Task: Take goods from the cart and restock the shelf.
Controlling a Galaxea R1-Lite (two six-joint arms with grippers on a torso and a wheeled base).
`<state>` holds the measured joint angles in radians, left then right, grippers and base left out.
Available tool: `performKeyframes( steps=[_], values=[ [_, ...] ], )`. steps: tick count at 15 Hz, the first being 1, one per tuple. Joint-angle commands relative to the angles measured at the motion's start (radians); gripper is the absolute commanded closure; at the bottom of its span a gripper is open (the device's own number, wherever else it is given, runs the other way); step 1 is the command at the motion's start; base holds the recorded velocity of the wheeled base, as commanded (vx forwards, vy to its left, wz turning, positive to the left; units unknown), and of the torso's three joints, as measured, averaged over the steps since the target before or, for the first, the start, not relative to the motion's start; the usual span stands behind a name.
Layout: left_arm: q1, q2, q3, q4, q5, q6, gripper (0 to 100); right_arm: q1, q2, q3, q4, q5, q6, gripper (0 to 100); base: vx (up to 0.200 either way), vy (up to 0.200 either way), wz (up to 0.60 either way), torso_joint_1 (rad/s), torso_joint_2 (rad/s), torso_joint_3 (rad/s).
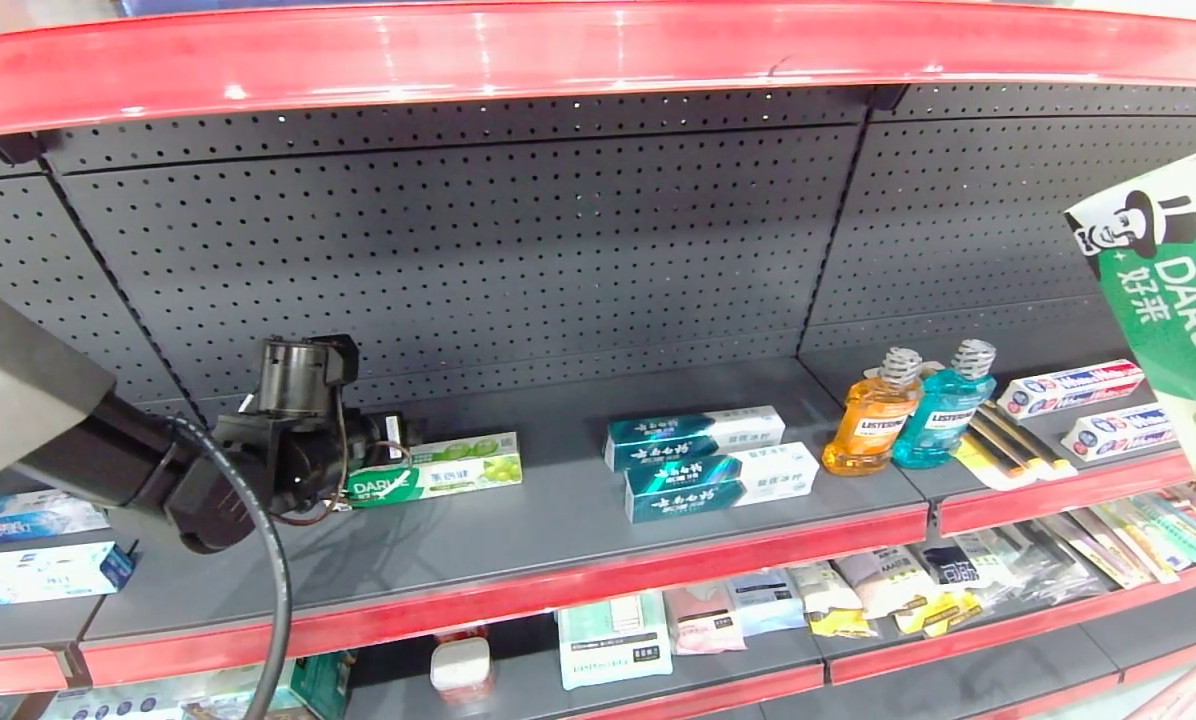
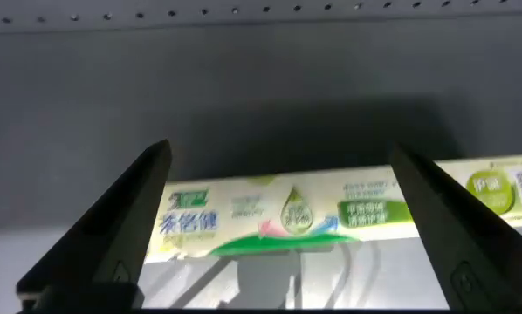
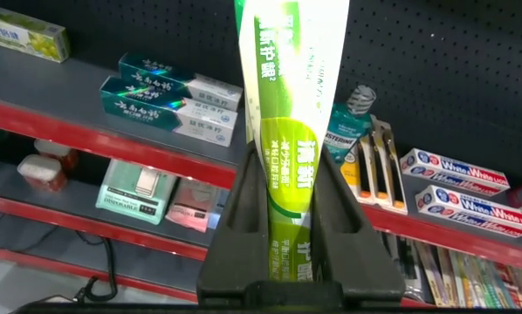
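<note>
A green toothpaste box lies flat on the grey shelf, left of centre. My left gripper is open at the box's left end, its two fingers spread wide with the box just beyond them. My right gripper is shut on a second green toothpaste box, which stands upright in the air off the shelf's right end.
Two teal toothpaste boxes lie mid-shelf. An orange mouthwash bottle and a blue one stand to their right, then red-and-white toothpaste boxes. Blue boxes sit far left. The lower shelf holds several packets.
</note>
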<state>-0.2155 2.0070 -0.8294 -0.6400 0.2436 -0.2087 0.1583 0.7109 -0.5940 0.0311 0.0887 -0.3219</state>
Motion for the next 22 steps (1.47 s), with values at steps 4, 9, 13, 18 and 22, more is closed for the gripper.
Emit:
performKeyframes(
  steps=[4, 9, 13, 18, 22],
  values=[
    [-0.027, 0.079, -0.062, 0.017, 0.052, -0.003, 0, 0.001, -0.002, 0.005, 0.0, 0.002, -0.023, 100, 0.0, 0.0, 0.0, 0.0, 0.0, 0.0],
    [-0.054, 0.108, -0.122, 0.033, 0.072, -0.054, 0, 0.0, -0.002, 0.01, 0.0, 0.002, -0.026, 100, 0.0, 0.0, 0.0, 0.0, 0.0, 0.0],
    [-0.085, 0.111, -0.139, 0.094, 0.072, -0.092, 0, 0.0, -0.002, 0.01, 0.0, 0.002, -0.026, 100, 0.0, 0.0, 0.0, 0.0, 0.0, 0.0],
    [-0.09, 0.131, -0.162, 0.095, 0.08, -0.104, 0, 0.0, -0.002, 0.008, 0.0, 0.002, -0.026, 100, 0.0, 0.0, 0.0, 0.0, 0.0, 0.0],
    [-0.09, 0.13, -0.157, 0.14, 0.094, -0.104, 0, 0.0, -0.008, 0.01, 0.004, 0.002, -0.026, 100, 0.0, 0.0, 0.0, 0.0, 0.0, 0.0]
  ],
)
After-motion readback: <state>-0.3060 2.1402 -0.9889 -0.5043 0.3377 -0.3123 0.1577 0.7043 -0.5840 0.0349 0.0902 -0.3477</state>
